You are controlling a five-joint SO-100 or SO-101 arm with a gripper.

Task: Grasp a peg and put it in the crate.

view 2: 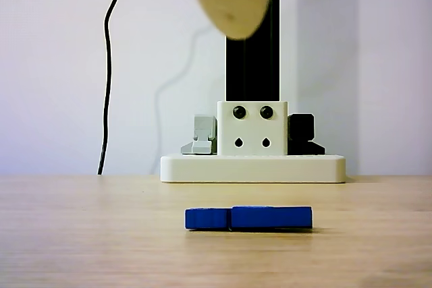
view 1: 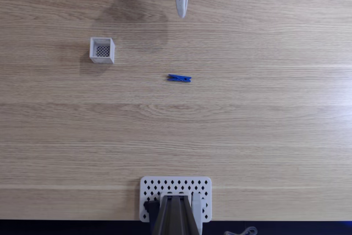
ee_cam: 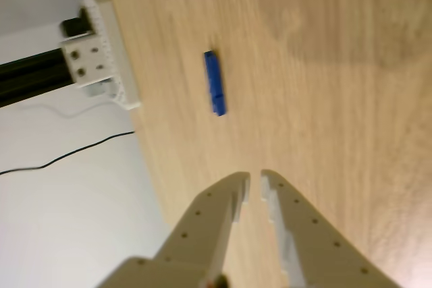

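The blue peg point(view 1: 179, 78) lies flat on the wooden table near its middle; it also shows side-on in the other view as the peg point(view 2: 250, 218) and in the wrist view as the peg point(ee_cam: 214, 83). The white crate point(view 1: 102, 50) stands to the upper left of it in the fixed view, with nothing inside. My gripper point(view 1: 181, 10) hangs at the top edge of the fixed view, well apart from the peg. In the wrist view the gripper point(ee_cam: 255, 179) is shut with nothing between its fingers, raised off the table and short of the peg. A blurred fingertip point(view 2: 233, 5) hangs above the peg.
A white perforated plate point(view 1: 176, 191) with a dark post sits at the table's bottom edge in the fixed view; the same plate point(view 2: 253, 166) stands behind the peg in the other view. A black cable point(view 2: 106, 65) hangs by the wall.
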